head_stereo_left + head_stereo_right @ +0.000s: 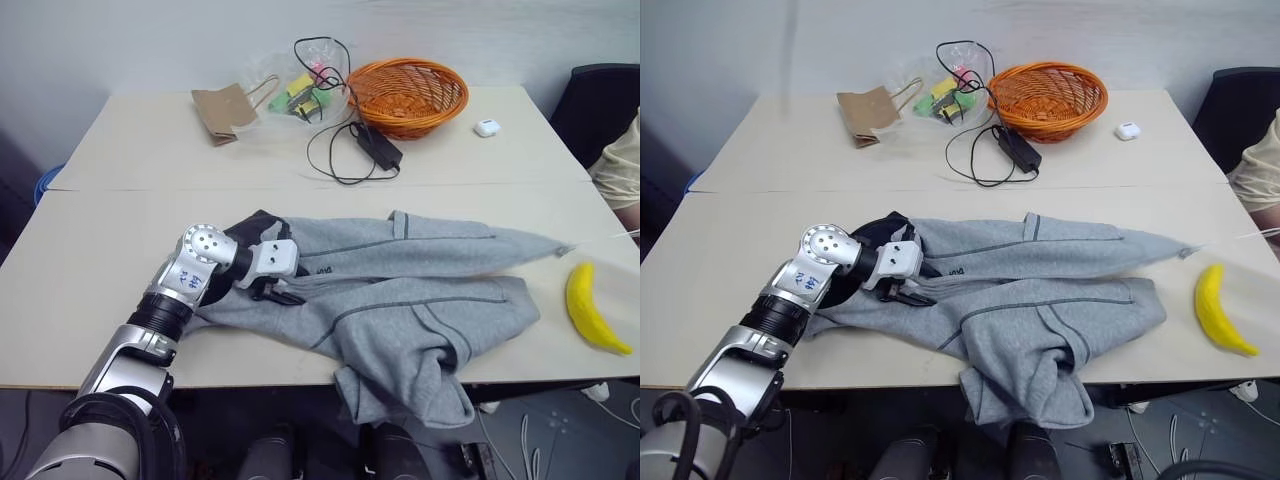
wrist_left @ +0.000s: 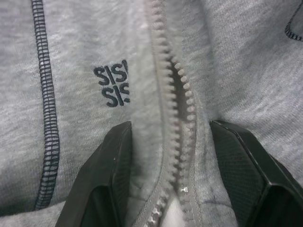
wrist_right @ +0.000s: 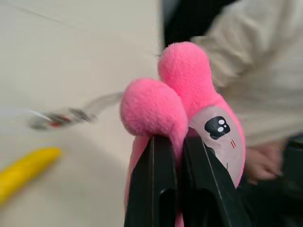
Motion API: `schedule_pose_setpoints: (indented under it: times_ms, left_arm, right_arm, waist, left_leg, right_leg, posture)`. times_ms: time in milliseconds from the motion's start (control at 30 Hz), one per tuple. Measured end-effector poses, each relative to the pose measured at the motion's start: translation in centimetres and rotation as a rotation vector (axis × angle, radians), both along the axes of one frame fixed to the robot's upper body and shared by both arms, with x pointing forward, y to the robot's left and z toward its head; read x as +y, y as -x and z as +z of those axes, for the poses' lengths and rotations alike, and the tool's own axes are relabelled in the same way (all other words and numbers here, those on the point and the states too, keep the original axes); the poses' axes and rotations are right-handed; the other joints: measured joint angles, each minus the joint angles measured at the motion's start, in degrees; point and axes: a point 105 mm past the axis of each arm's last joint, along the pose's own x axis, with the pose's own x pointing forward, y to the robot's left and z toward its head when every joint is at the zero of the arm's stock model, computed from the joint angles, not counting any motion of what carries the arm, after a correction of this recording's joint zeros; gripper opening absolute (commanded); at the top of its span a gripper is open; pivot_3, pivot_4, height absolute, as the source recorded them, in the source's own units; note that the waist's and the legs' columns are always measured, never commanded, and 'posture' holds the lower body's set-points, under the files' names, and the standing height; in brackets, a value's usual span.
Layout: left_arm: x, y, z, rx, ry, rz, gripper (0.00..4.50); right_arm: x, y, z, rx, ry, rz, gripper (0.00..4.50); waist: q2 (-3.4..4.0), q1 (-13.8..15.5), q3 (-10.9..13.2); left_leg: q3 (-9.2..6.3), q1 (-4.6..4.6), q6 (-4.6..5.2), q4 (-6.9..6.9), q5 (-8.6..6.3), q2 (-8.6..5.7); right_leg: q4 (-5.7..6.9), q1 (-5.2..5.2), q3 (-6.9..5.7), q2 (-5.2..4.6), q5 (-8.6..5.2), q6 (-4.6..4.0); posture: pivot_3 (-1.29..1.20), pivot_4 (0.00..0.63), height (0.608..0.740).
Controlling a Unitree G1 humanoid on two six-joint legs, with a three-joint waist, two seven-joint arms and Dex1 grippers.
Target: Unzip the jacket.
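Lying spread across the pale table (image 1: 90, 250), the big light-grey fleece jacket (image 1: 420, 300) is pointing its zip (image 2: 177, 118) straight away between the left gripper (image 2: 170, 156)'s half-open fingers. The right gripper (image 3: 177, 156) is pinching a pink plush toy (image 3: 189, 109), off by the yellow banana (image 1: 592, 310).

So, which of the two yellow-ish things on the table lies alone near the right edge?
The banana, beside the jacket's sleeve; the yellow packet is inside a clear bag.
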Motion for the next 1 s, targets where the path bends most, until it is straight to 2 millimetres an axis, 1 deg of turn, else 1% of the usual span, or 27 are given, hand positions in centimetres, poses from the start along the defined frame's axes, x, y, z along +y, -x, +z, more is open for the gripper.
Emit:
schedule_pose_setpoints:
  times_ms: [67,100,133,200,233,267,333,367,433,467,500,533,567,633,700,733,767,800,900,1000]
  left_arm:
    - [-0.2,0.4,-0.1,0.045,0.039,0.012,2.64]
    - [-0.4,0.7,0.0,0.074,0.059,0.014,2.64]
    - [-0.5,1.0,0.0,0.095,0.073,0.013,2.83]
    - [-0.6,1.9,0.5,0.186,0.133,0.017,3.21]
    - [-0.5,2.3,0.9,0.223,0.164,0.018,3.40]
    - [-0.3,2.8,1.4,0.258,0.196,0.018,3.78]
    - [0.2,3.2,2.7,0.294,0.246,0.019,4.26]
    - [0.8,3.5,3.7,0.312,0.276,0.035,4.50]
    - [2.4,3.7,5.7,0.317,0.318,0.075,4.50]
    - [3.2,3.9,6.7,0.313,0.338,0.094,4.50]
    - [3.8,4.1,7.4,0.306,0.349,0.106,4.50]
    - [4.5,4.2,8.1,0.301,0.357,0.122,4.50]
    - [6.0,4.5,9.4,0.289,0.367,0.164,4.50]
    - [7.6,4.9,10.4,0.270,0.362,0.201,4.50]
    - [9.2,5.1,10.7,0.251,0.341,0.257,4.50]
    - [10.4,5.3,11.0,0.238,0.325,0.299,4.50]
    - [11.1,5.4,11.3,0.229,0.316,0.323,4.50]
    - [12.1,5.8,11.8,0.218,0.306,0.343,4.50]
    - [14.7,6.7,12.4,0.219,0.284,0.414,4.50]
    - [15.7,7.2,12.4,0.220,0.287,0.430,4.50]
  right_arm:
    - [3.7,-1.3,-2.0,0.046,-0.086,0.141,0.02]
    - [5.7,-1.7,-2.7,0.074,-0.130,0.203,0.41]
    - [7.0,-1.9,-2.9,0.082,-0.148,0.241,0.54]
    - [10.5,-1.7,-2.9,0.124,-0.154,0.352,1.11]
    - [11.8,-1.5,-2.8,0.138,-0.147,0.394,1.34]
    - [13.0,-1.1,-2.8,0.156,-0.144,0.432,1.74]
    - [14.3,-0.6,-3.1,0.187,-0.152,0.473,2.28]
    - [14.9,-0.2,-3.3,0.209,-0.158,0.489,2.67]
    - [14.9,0.4,-3.8,0.247,-0.156,0.491,3.35]
    - [14.4,0.7,-3.8,0.258,-0.154,0.478,3.76]
    - [14.0,1.0,-3.7,0.263,-0.151,0.466,4.06]
    - [13.5,1.3,-3.5,0.261,-0.148,0.451,4.28]
    - [12.3,1.8,-2.5,0.245,-0.136,0.415,4.46]
    - [10.9,2.6,-1.4,0.225,-0.121,0.375,4.46]
    - [9.7,3.5,-1.1,0.234,-0.107,0.343,4.46]
    - [9.0,4.4,-1.0,0.239,-0.115,0.336,4.46]
    - [8.7,5.0,-0.9,0.243,-0.123,0.339,4.46]
    - [8.6,6.0,-0.6,0.255,-0.138,0.358,4.46]
    - [8.2,8.3,0.0,0.290,-0.166,0.382,4.46]
    - [8.4,9.6,0.4,0.310,-0.163,0.407,4.46]
  waist:
    - [0.06,0.3,0.0]
    - [0.14,0.6,0.0]
    - [0.17,0.7,0.0]
    - [0.17,1.1,0.0]
    - [0.14,1.2,0.0]
    - [0.10,1.4,0.1]
    - [-0.06,1.6,0.2]
    - [-0.13,1.6,0.2]
    - [-0.17,1.6,0.2]
    - [-0.17,1.7,0.2]
    - [-0.18,1.7,0.2]
    - [-0.18,1.7,0.2]
    - [-0.18,1.7,0.2]
    - [-0.18,1.7,0.2]
    - [-0.20,1.7,0.2]
    - [-0.23,1.7,0.3]
    - [-0.25,1.7,0.3]
    - [-0.26,1.7,0.3]
    - [-0.25,1.5,0.3]
    - [-0.27,1.4,0.3]
  left_leg:
    - [-0.04,-0.06,0.01,0.03,0.00,0.01]
    - [-0.03,-0.16,0.01,0.05,0.00,0.00]
    - [0.00,-0.22,0.02,0.05,0.00,0.00]
    - [-0.09,-0.37,0.02,0.08,0.00,0.00]
    - [-0.10,-0.42,0.02,0.09,0.01,0.00]
    - [-0.11,-0.43,0.02,0.10,0.01,0.00]
    - [-0.11,-0.43,0.04,0.13,0.01,0.00]
    - [-0.11,-0.40,0.04,0.13,0.01,0.00]
    - [-0.11,-0.39,0.04,0.12,0.01,0.00]
    - [-0.11,-0.39,0.04,0.11,0.01,0.00]
    - [-0.12,-0.40,0.04,0.11,0.00,0.00]
    - [-0.11,-0.39,0.04,0.08,0.00,0.00]
    - [-0.09,-0.37,0.04,0.06,0.00,0.00]
    - [-0.09,-0.35,0.03,0.05,0.00,0.00]
    - [-0.07,-0.33,0.02,0.01,-0.01,0.00]
    - [-0.07,-0.32,0.02,-0.01,-0.02,0.01]
    - [-0.07,-0.32,0.02,-0.02,-0.02,0.01]
    - [-0.05,-0.34,0.03,-0.03,-0.05,0.01]
    - [-0.01,-0.27,0.00,-0.10,-0.19,0.05]
    - [-0.02,-0.24,-0.07,-0.11,-0.35,0.05]
  right_leg:
    - [0.22,-0.04,-0.03,0.02,0.00,0.00]
    - [0.25,-0.16,-0.03,0.03,0.00,0.00]
    - [0.28,-0.25,-0.05,0.03,0.00,0.00]
    - [0.28,-0.34,-0.06,0.06,0.00,0.00]
    - [0.27,-0.38,-0.08,0.07,0.00,0.00]
    - [0.26,-0.36,-0.08,0.07,0.00,0.00]
    - [0.25,-0.35,-0.07,0.06,0.00,0.00]
    - [0.25,-0.33,-0.06,0.05,0.00,0.00]
    - [0.24,-0.33,-0.04,0.04,0.00,0.00]
    - [0.24,-0.33,-0.04,0.03,0.00,0.00]
    - [0.23,-0.33,-0.05,0.03,0.00,0.00]
    - [0.21,-0.33,-0.05,0.03,0.00,0.00]
    - [0.20,-0.32,-0.05,0.05,0.00,0.00]
    - [0.19,-0.30,-0.06,0.06,0.00,0.00]
    - [0.16,-0.30,-0.04,0.07,0.00,0.00]
    - [0.16,-0.30,-0.04,0.08,0.00,0.00]
    - [0.15,-0.31,-0.03,0.07,0.00,0.00]
    - [0.13,-0.34,-0.02,0.07,0.00,0.00]
    - [0.11,-0.34,0.06,0.07,-0.02,-0.01]
    - [-0.13,-0.33,0.08,-0.01,-0.02,-0.01]
  posture:
    - [0.00,0.150,0.740]
    - [0.00,0.150,0.740]
    - [0.00,0.150,0.740]
    - [0.00,0.150,0.740]
    - [0.00,0.150,0.740]
    - [0.00,0.150,0.740]
    - [0.00,0.150,0.740]
    - [0.00,0.150,0.740]
    - [0.00,0.150,0.740]
    - [0.00,0.150,0.740]
    - [0.00,0.150,0.740]
    - [0.00,0.150,0.740]
    - [0.00,0.150,0.740]
    - [0.00,0.150,0.740]
    - [0.00,0.150,0.740]
    - [0.00,0.150,0.740]
    - [0.00,0.150,0.740]
    - [0.00,0.150,0.740]
    - [0.00,0.150,0.740]
    - [0.00,0.150,0.740]
